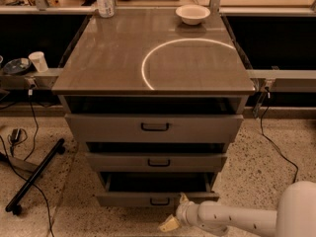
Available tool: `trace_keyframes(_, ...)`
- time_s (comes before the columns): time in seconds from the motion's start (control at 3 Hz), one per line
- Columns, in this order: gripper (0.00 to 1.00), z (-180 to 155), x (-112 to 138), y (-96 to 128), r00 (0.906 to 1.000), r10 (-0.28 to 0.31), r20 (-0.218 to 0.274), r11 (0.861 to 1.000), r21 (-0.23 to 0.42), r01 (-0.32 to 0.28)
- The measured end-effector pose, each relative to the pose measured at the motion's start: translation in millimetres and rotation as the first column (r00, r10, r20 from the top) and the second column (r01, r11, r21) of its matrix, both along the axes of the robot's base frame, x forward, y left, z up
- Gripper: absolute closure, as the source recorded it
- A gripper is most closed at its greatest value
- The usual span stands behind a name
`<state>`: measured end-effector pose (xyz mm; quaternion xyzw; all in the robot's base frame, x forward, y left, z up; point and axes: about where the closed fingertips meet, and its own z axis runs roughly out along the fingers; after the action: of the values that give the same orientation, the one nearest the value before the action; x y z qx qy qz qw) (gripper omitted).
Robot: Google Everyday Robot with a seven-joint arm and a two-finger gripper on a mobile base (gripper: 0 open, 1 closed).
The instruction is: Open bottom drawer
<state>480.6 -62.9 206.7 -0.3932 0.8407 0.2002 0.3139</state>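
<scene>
- Bottom drawer (pixel 123 199) sits at 6 o'clock of the cabinet, lowest of three. Its front stands out from the frame with a dark slot of interior showing behind it, so it looks partly open.
- Gripper (pixel 176 212) hangs low at 5 o'clock of the drawer's handle (pixel 159 201), just beside it. The jaws look spread and pinch nothing; one tip sits up against the drawer front, the other down toward the floor.
- Risk one: the handle is not between the jaws. Close and pull from here and the gripper likely comes away empty.
- Risk two: that upper tip is right on the front's edge. A sideways move toward 9 o'clock could scrape the panel or shove the drawer back in.
- Risk three: the arm (pixel 232 220) reaches in low from 3 o'clock, so any pull comes at a slant. That could rack the drawer on its runners and jam it.
- Risk four: all three drawers stand out already. A hard tug could shift the cabinet and rattle the bowl (pixel 192 14) at 12 o'clock on top.
</scene>
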Motion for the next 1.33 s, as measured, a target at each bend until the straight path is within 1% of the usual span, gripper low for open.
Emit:
trace_keyframes(0.33,0.00,1,30,10,1.0000,0.003,0.010,1.000,0.014,-0.003)
trace_keyframes(0.67,0.00,13,40,10,0.9991,0.007,0.041,1.000,0.012,-0.008)
trace_keyframes(1.0,0.00,13,40,10,0.9991,0.007,0.041,1.000,0.012,-0.008)
trace_keyframes(1.33,0.00,12,50,16,0.9979,0.016,0.063,1.000,0.019,-0.018)
